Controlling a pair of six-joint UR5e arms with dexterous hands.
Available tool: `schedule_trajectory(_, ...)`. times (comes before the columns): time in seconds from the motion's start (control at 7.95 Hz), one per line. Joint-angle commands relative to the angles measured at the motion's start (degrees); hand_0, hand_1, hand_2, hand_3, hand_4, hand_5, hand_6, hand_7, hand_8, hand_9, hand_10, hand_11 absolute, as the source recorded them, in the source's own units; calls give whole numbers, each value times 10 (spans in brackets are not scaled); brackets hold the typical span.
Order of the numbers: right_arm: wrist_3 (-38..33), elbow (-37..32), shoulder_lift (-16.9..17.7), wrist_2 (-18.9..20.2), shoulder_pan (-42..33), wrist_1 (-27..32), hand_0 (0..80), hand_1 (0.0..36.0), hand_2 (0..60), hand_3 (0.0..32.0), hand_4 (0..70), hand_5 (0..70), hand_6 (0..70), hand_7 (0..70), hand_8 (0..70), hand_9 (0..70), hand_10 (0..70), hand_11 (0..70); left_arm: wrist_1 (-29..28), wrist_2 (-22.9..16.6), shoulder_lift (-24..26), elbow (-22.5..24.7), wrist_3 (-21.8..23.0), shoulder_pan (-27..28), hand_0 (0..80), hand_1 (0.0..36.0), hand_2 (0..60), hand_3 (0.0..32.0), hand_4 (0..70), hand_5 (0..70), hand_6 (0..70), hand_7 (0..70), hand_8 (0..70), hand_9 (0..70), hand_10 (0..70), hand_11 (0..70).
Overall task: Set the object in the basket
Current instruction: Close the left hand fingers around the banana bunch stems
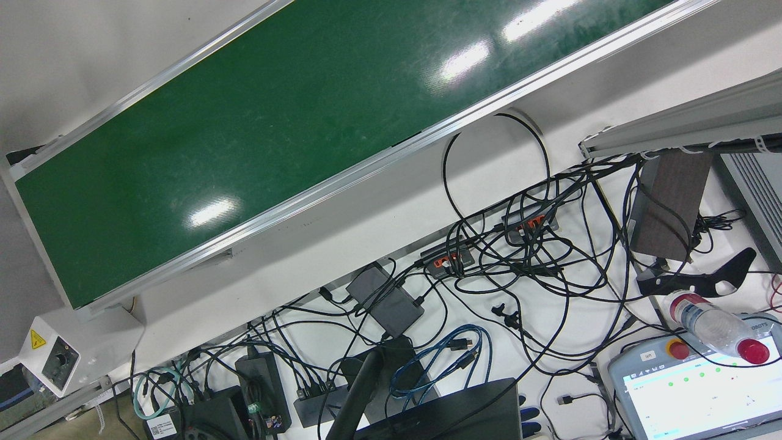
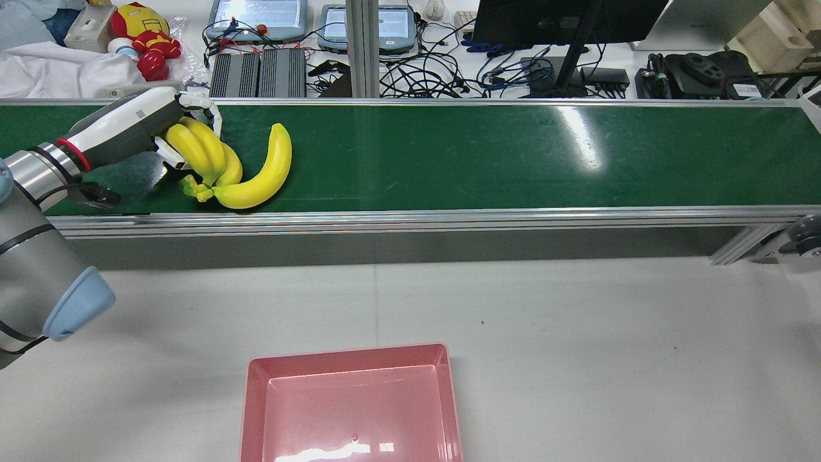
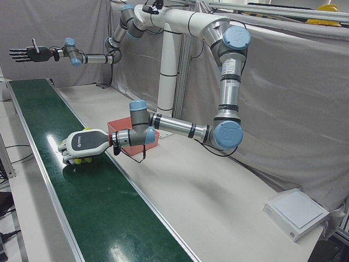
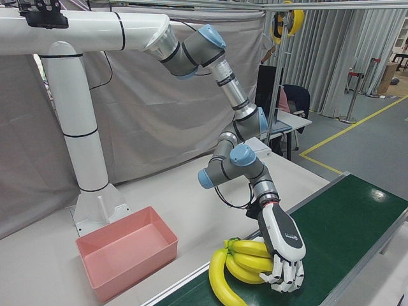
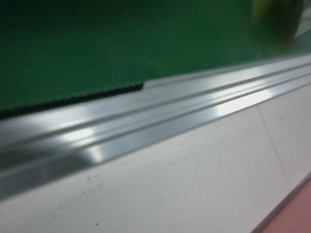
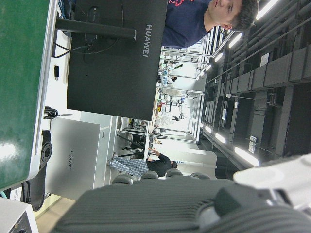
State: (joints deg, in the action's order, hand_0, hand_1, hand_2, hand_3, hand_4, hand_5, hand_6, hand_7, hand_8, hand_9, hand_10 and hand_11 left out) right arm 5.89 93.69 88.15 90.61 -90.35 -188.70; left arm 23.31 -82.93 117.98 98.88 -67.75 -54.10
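Observation:
A bunch of yellow bananas [image 2: 237,170] lies on the green conveyor belt [image 2: 481,154] near its left end in the rear view. My left hand [image 2: 173,128] is over the bunch, with fingers curled over its far side and the thumb on the near side. The right-front view shows the same hand [image 4: 284,252] wrapped on the bananas [image 4: 239,268], which rest on the belt. The pink basket [image 2: 349,398] stands empty on the white table in front of the belt. My right hand [image 3: 24,53] is open, held high above the belt's far end.
An aluminium rail [image 2: 410,218] edges the belt on the robot's side. The white pedestal [image 3: 166,65] stands behind the basket [image 3: 152,139]. Beyond the belt lie cables, a monitor [image 2: 564,19] and pendants.

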Motion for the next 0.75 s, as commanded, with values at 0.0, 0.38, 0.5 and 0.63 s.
schedule_trajectory(0.0,0,0,0,0,0,0,0,0,0,0,0,0,0,0,0,0,0,0,66,-17,0,73,2,-2,191,155,600,0,296,700,234,498,377,511,368,517)
schedule_trajectory(0.38,0,0,0,0,0,0,0,0,0,0,0,0,0,0,0,0,0,0,112,-48,-1,153,3,-2,157,139,600,0,286,700,230,482,370,494,345,487)
schedule_trajectory(0.5,0,0,0,0,0,0,0,0,0,0,0,0,0,0,0,0,0,0,134,-49,-2,187,3,1,150,138,600,0,294,700,236,485,374,496,347,489)
schedule_trajectory(0.63,0,0,0,0,0,0,0,0,0,0,0,0,0,0,0,0,0,0,150,-49,-3,212,5,5,152,138,600,0,305,700,243,488,378,498,352,495)
